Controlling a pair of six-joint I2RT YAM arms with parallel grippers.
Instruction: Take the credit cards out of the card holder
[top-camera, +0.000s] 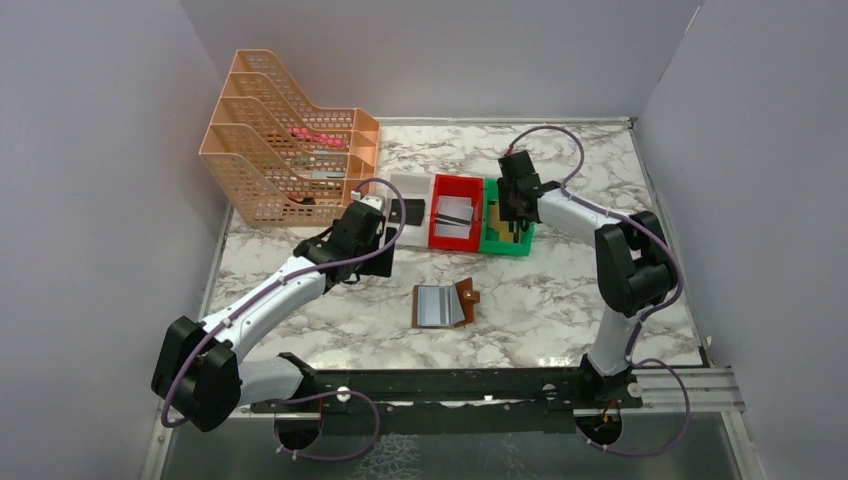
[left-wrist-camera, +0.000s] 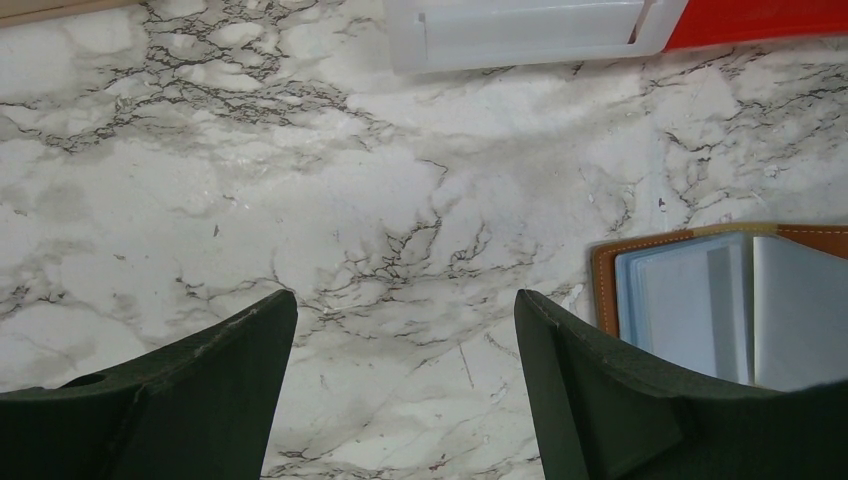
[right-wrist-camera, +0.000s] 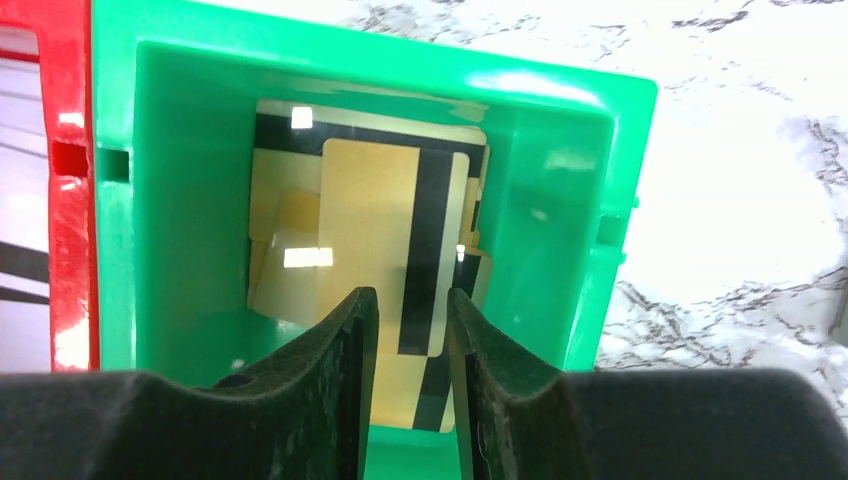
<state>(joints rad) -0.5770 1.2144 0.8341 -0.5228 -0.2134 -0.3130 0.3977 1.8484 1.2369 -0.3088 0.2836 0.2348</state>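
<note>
The card holder lies open on the marble table between the arms, pale blue sleeves up and brown tab at its right. In the left wrist view, the card holder is at the right edge. I cannot tell what its sleeves contain. My left gripper hangs open over bare marble just left of the holder, holding nothing. My right gripper hovers over the green bin, jaws a narrow gap apart and empty. Gold credit cards with dark stripes lie stacked in that bin.
A red bin holding pale striped cards stands left of the green bin. Left of the red bin is a white bin with a black card. An orange mesh file rack fills the back left. Grey walls enclose the table.
</note>
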